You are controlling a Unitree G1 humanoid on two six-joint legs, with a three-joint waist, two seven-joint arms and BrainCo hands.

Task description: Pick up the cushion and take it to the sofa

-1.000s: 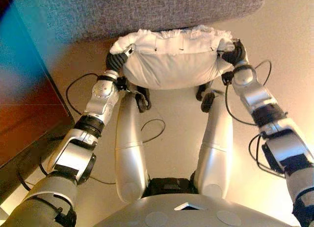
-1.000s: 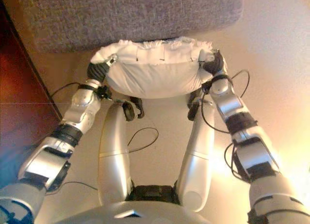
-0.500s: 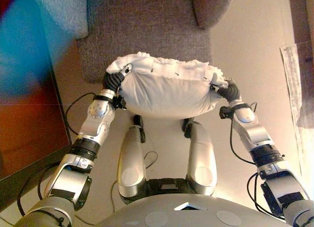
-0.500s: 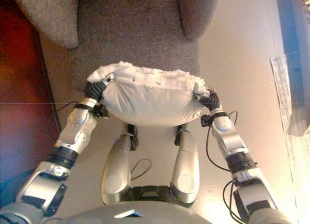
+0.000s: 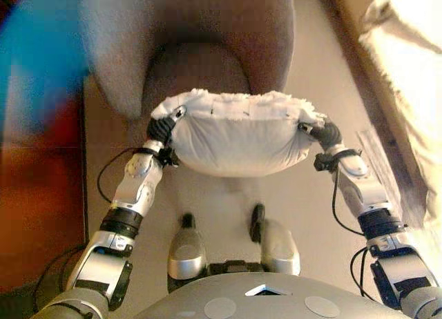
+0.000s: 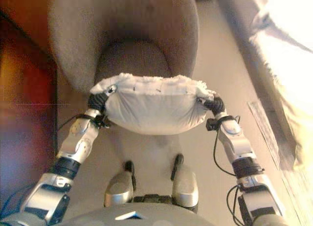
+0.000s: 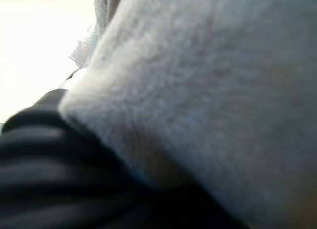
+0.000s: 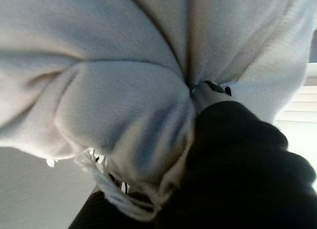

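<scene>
A white cushion [image 5: 238,136] with a frayed top edge hangs between my two hands, above the floor and just in front of the grey sofa [image 5: 200,29]. My left hand [image 5: 161,130] grips its left end, with a fingertip showing over the top edge. My right hand [image 5: 328,134] grips its right end. In the right wrist view the cushion [image 8: 99,90] bunches around the hand's dark cover [image 8: 237,159]. The left wrist view is filled by the cushion [image 7: 208,90]. The sofa's seat [image 5: 193,70] lies just beyond the cushion, with curved arms on both sides.
Dark red-brown wooden furniture [image 6: 24,113] stands along the left. Pale cloth or bedding [image 5: 407,70] lies at the right, past a strip of beige floor [image 5: 324,63].
The camera has moved, so more of the sofa shows, with its seat and curved back. The cushion stays held between both hands and now sits higher above the floor.
</scene>
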